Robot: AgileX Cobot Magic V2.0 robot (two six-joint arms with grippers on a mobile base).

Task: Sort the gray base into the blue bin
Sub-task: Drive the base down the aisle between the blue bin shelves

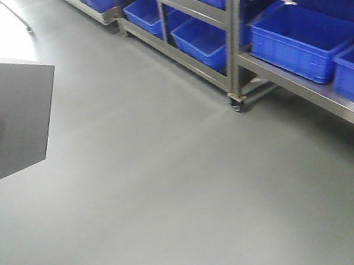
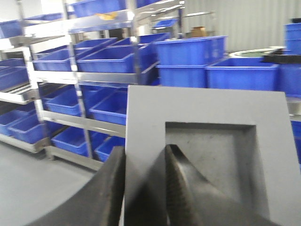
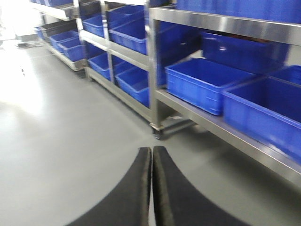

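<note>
My left gripper (image 2: 145, 155) is shut on the gray base (image 2: 207, 113), pinching its left wall with one finger inside the shallow square recess. The base fills the lower right of the left wrist view and shows as a big gray block (image 1: 1, 115) at the left edge of the front view, held up in the air above the floor. My right gripper (image 3: 152, 153) is shut and empty above the gray floor. Several blue bins sit on the metal racks, such as one blue bin (image 1: 303, 37) on the low shelf at the right; I cannot tell which one is the task's bin.
Steel racks on castors (image 1: 236, 103) run along the right side with blue tubs on every shelf (image 3: 204, 80). More stacked blue tubs (image 2: 188, 52) stand behind the base in the left wrist view. Gray floor (image 1: 173, 193) lies in front.
</note>
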